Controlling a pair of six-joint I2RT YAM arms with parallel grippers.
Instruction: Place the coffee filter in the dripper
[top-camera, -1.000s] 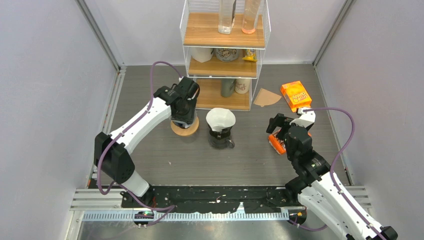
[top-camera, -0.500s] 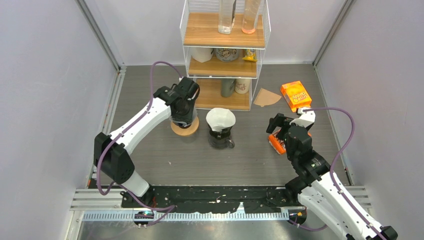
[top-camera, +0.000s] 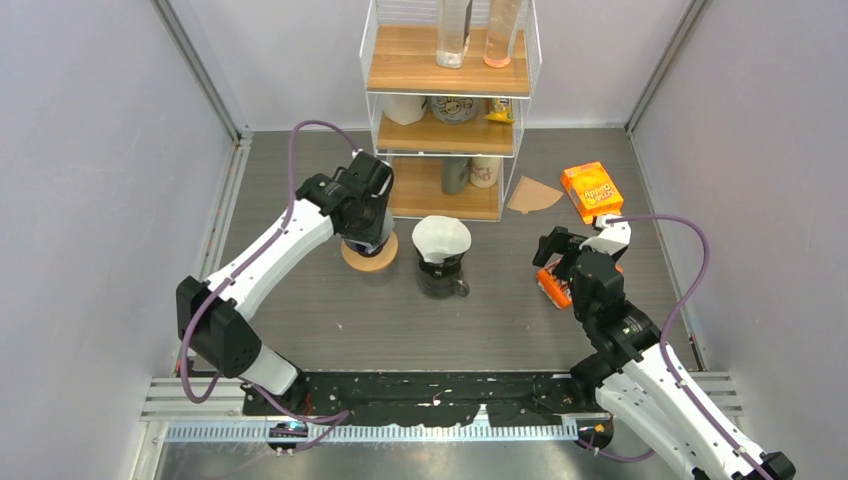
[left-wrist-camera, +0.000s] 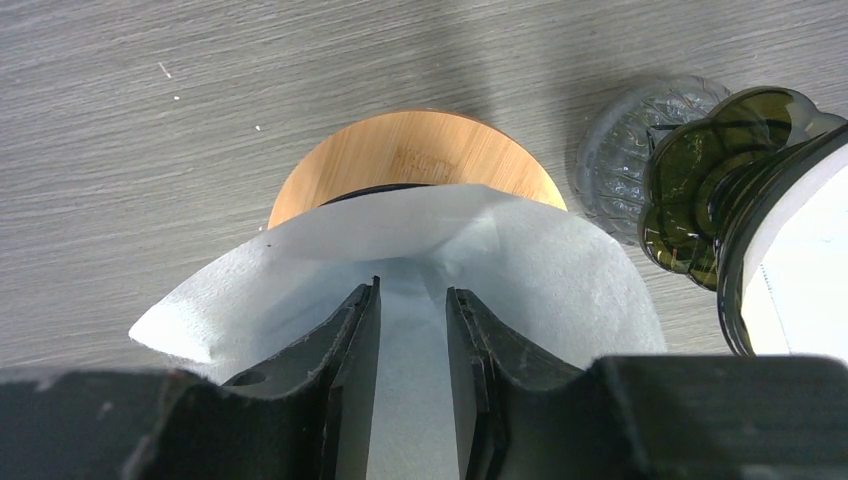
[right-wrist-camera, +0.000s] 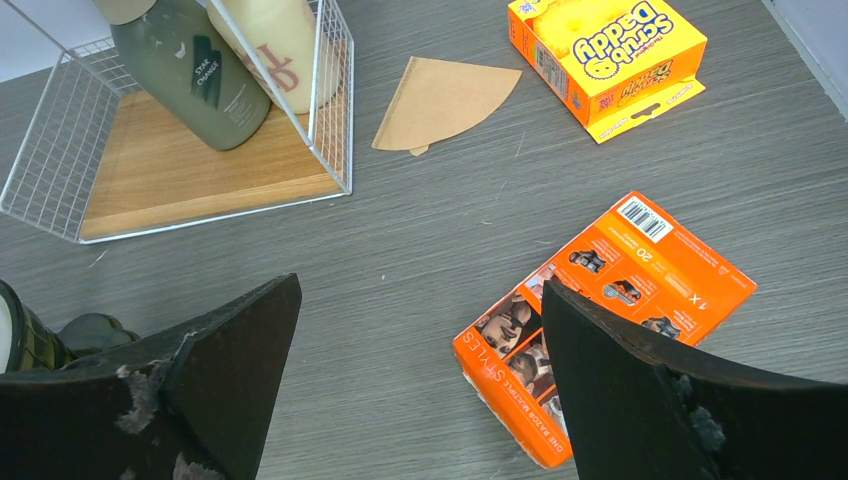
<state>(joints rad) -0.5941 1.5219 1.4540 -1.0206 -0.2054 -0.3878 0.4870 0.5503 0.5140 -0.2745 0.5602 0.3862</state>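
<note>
Woodgrain table (left-wrist-camera: 150, 100) | left hand (left-wrist-camera: 412, 290) part open at white paper filter (left-wrist-camera: 560, 270) | bamboo disc (left-wrist-camera: 420, 160)

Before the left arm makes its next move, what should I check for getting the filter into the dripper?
1. White filter pinched between the left fingers: no.
2. Filter lifted clear of the bamboo disc: cannot tell.
3. Dripper upright on the carafe: ok.
4. Dripper empty inside: cannot tell.
5. Right fingers open, holding nothing, away from the dripper: ok.
</note>
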